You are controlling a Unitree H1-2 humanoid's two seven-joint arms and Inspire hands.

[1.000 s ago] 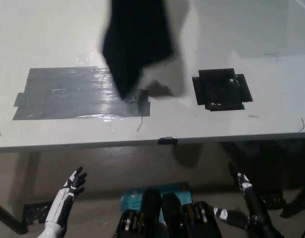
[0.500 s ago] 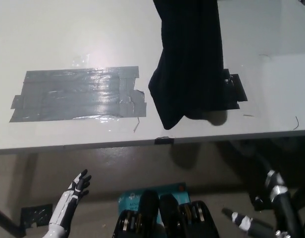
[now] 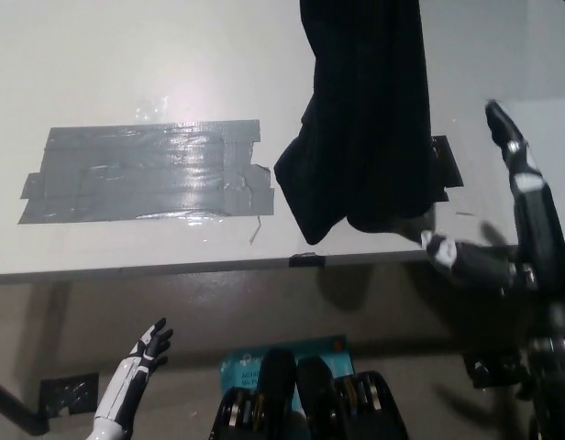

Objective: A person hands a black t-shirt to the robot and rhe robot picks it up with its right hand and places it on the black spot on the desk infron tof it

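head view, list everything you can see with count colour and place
t-shirt: one, black, hanging down from the top edge over the desk's right part, covering most of the black spot
black spot: one, black tape patch, only its right edge showing beside the t-shirt
grey tape patch: one, shiny grey, desk's left part
desk: one, white, filling the upper picture
left hand: one, white, lower left below the desk edge, open, resting
right hand: one, black, right side, raised beside the t-shirt, open
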